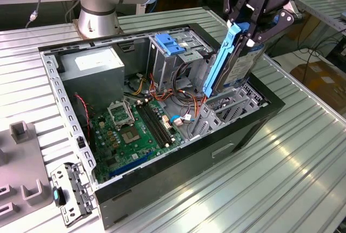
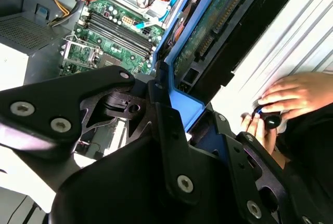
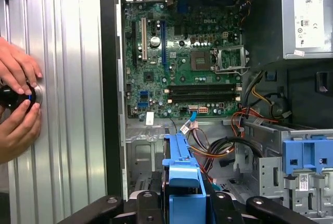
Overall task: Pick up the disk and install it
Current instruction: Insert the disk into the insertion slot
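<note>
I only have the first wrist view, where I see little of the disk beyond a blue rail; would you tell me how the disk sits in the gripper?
Observer: In the exterior view the gripper is shut on the disk, which stands on edge, leaning, above the open computer case.
Operator: Thank you. Where is its lower end?
Observer: Down at the grey metal bay at the exterior view's right end of the case; most of the disk stands above the rim.
Operator: And which side carries the circuit board?
Observer: In the second wrist view the green circuit board faces that camera.
</note>
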